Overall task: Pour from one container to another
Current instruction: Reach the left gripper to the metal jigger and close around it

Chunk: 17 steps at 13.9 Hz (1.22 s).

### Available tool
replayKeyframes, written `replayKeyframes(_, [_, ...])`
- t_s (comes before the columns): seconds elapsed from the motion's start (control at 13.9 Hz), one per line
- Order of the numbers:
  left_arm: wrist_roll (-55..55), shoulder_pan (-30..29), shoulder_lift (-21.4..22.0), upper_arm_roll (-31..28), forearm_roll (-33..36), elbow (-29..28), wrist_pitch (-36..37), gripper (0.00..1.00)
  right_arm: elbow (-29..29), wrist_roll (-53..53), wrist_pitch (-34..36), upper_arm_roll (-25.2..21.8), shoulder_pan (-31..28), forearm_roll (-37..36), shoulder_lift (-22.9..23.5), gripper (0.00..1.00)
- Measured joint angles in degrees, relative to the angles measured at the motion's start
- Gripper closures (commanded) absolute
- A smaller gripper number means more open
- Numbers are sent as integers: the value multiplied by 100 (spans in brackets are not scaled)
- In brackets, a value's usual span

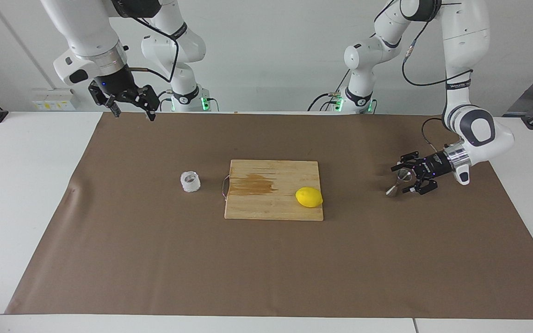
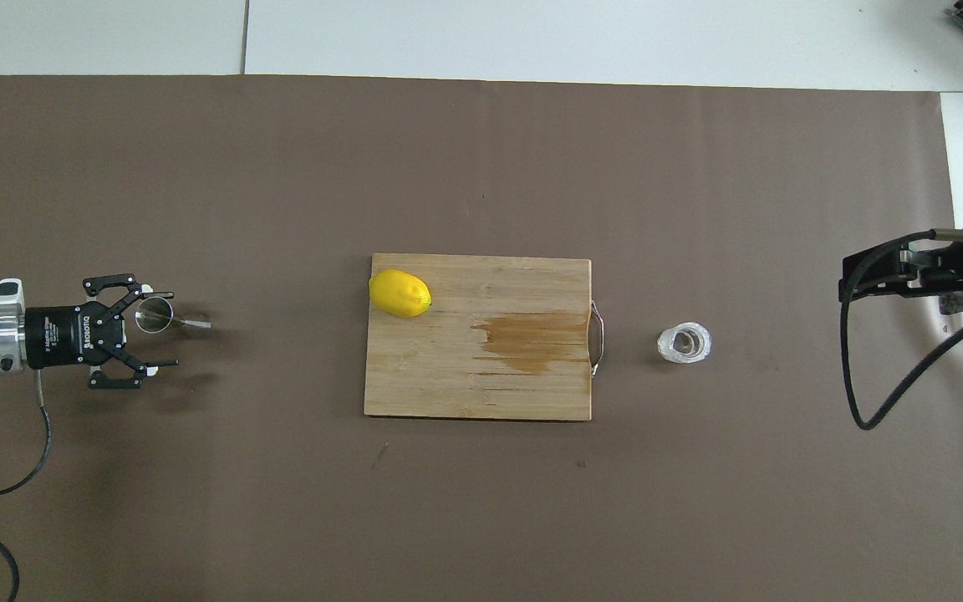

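1. Your left arm reached in low at its own end of the bench (image 2: 532, 50), forearm nearly level. Its pincer (image 2: 151, 343) was spread wide, fingers splayed, gripping nothing.
2. The steel jigger (image 2: 165, 316) sat just inside the spread fingers, close to one finger (image 2: 126, 288); whether it touched could not be told. From the facing side the jigger (image 1: 398, 181) appeared upright, resting on the brown mat (image 2: 281, 167).
3. A wooden cutting board (image 2: 481, 376) lay mid-bench, with a darker stain near its metal handle (image 2: 598, 339).
4. A lemon (image 2: 399, 293) sat on the board's corner toward the left arm's end, at the edge farther from the robots.
5. The cut-glass cup (image 2: 684, 344) stood upright on the mat, just beside the board's handle, toward the right arm's end.
6. Your right arm waited, raised over its end of the mat near the robots; its pincer (image 1: 132, 107) hung spread, gripping nothing.
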<state>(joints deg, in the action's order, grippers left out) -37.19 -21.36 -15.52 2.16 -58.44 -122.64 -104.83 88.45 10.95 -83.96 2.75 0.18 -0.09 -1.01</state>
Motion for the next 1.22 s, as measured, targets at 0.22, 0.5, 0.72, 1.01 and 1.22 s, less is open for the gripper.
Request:
replayKeyframes(0.22, [0, 0, 14, -1, -6, -26, -2, 0, 0, 0, 0, 0, 0, 0, 0, 0])
replayKeyframes(0.5, [0, 0, 36, -2, -76, -85, -4, 3, 0, 0, 0, 0, 0, 0, 0, 0])
replayKeyframes(0.72, [0, 0, 38, -2, -113, -96, -5, 20, 0, 0, 0, 0, 0, 0, 0, 0])
replayKeyframes(1.01, [0, 0, 41, -2, -121, -103, -5, 29, 0, 0, 0, 0, 0, 0, 0, 0])
replayKeyframes(1.22, [0, 0, 43, -1, -125, -107, -4, 35, 0, 0, 0, 0, 0, 0, 0, 0])
